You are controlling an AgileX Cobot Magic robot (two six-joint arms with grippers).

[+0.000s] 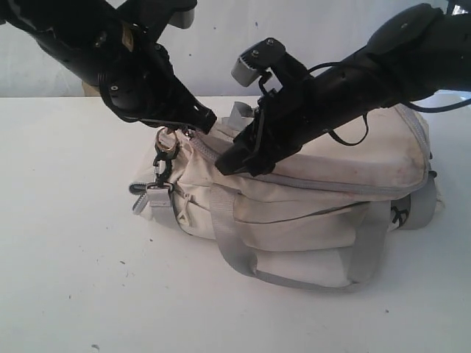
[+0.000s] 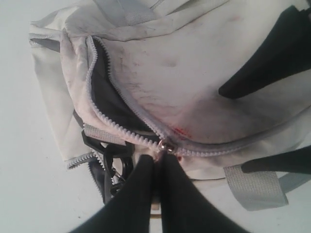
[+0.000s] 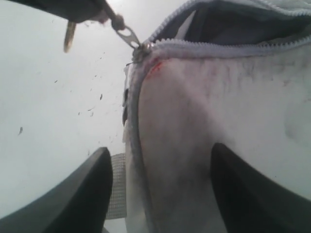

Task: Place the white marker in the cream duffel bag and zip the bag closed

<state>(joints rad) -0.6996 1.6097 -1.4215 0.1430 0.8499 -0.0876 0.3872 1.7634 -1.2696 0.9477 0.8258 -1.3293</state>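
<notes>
Pinching the zipper pull [image 3: 127,34], the left end effector [image 2: 156,162] is clamped narrow on it. The unzipped seam [image 2: 104,97] of the cream duffel bag [image 1: 383,147] curves away ahead of its tips. The right end effector [image 3: 160,148] stands wide over the flap, holding nothing. The white marker is nowhere visible.

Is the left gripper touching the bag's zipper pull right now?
Touching. The right wrist view shows the left gripper shut on the zipper pull of the cream duffel bag, no gap.
</notes>
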